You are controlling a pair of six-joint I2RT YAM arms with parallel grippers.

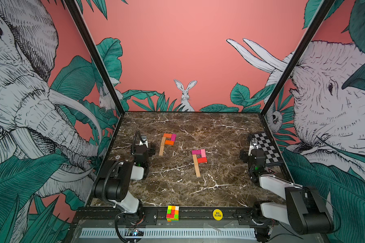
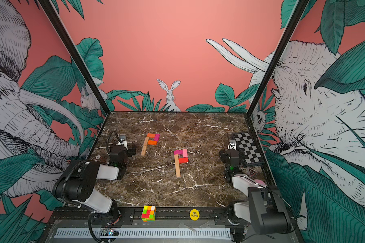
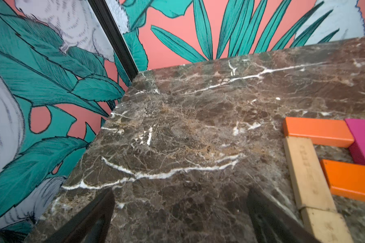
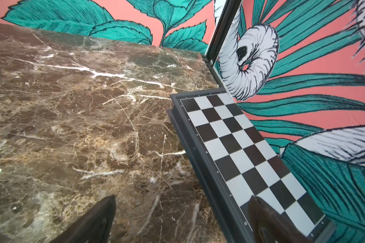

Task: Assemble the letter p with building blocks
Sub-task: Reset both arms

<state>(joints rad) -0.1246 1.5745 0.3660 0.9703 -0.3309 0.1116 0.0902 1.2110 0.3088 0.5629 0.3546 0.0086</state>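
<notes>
Building blocks (image 1: 169,142) lie as two P shapes on the table (image 1: 177,189), well apart, bare marble around each. Left gripper (image 3: 180,202) and right gripper (image 4: 182,202) gape wide, holding nothing (the right straddles the chessboard (image 4: 240,147) rim).

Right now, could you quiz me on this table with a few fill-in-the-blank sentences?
The building blocks form ____ letter P shapes.
The left claw and right claw are both ____, holding nothing.
The chessboard lies beside the ____ claw.
The puzzle cube and a ____ disc sit at the near edge.
Missing: two; open; right; yellow.
</notes>
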